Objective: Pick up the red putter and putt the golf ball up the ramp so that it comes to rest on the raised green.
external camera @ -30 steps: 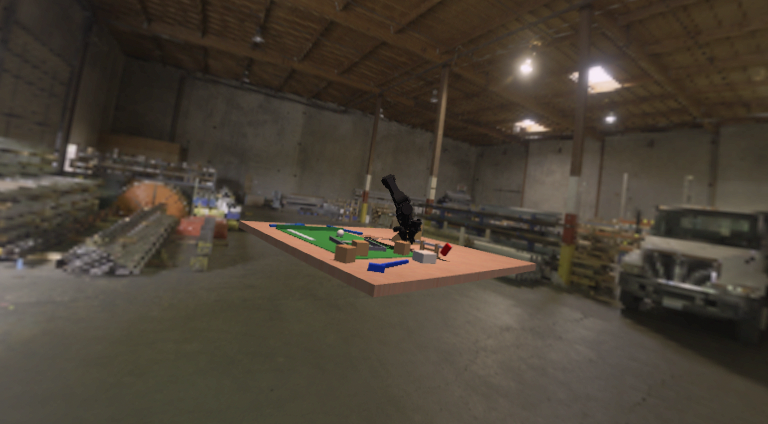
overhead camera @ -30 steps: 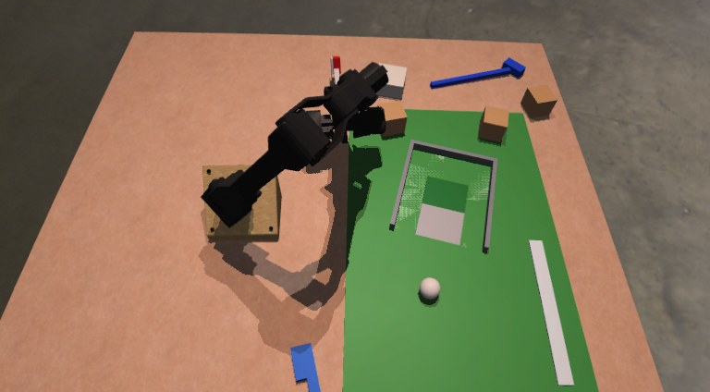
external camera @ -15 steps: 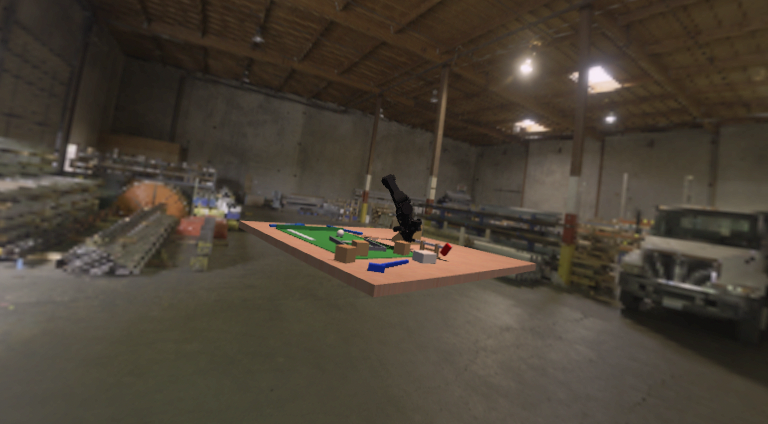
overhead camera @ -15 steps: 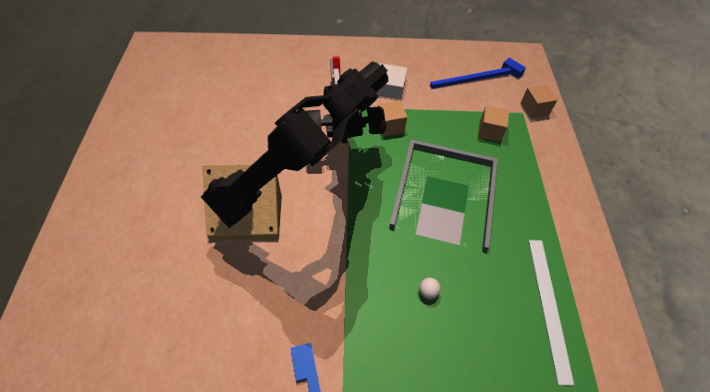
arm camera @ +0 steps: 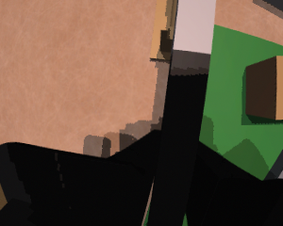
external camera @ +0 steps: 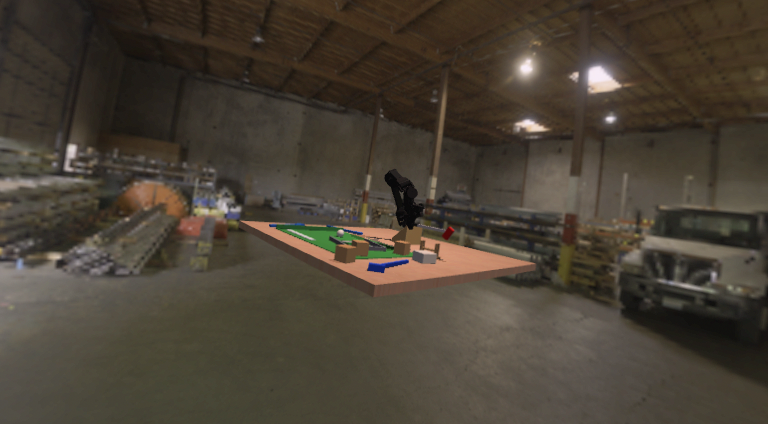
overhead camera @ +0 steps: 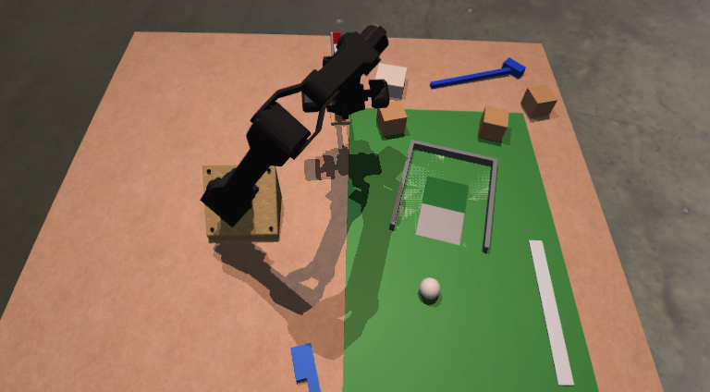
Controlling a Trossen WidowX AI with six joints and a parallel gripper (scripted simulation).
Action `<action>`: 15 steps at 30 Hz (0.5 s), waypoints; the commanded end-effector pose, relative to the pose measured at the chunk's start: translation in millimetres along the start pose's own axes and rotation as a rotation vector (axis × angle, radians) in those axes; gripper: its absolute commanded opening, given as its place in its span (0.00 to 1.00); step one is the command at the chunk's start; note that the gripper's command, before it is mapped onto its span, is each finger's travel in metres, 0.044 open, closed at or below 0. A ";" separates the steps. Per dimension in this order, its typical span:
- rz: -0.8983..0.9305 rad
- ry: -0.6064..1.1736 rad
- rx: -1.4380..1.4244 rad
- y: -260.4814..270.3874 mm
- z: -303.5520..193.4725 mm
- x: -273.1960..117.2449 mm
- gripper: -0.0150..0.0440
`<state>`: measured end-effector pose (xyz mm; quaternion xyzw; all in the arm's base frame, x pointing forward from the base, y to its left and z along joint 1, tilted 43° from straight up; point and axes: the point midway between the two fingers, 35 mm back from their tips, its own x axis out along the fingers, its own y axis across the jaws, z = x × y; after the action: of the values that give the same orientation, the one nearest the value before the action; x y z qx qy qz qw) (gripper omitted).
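1. The red putter [overhead camera: 336,38] has a red head and a long grey stick; it is held at the far edge of the green mat
2. The white golf ball [overhead camera: 429,287] sits on the green mat, below the grey ramp [overhead camera: 440,224]
3. The raised green [overhead camera: 445,194] has low grey walls

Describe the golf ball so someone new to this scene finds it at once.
Start at the green mat covering the table's right side, then find the grey-walled pen with its pale ramp. The golf ball sits on the mat just in front of that ramp: the only round white thing, unlike the brown cubes at the far end.
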<state>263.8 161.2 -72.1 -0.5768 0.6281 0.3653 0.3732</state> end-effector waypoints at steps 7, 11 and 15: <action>-0.014 0.000 0.108 -7.9 -18.4 -19.0 0.25; -0.024 0.007 0.233 -15.4 -43.1 -31.2 0.25; -0.035 0.015 0.358 -21.0 -68.5 -42.6 0.25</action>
<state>280.9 127.8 -20.4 -0.5297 0.6695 0.2661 0.4477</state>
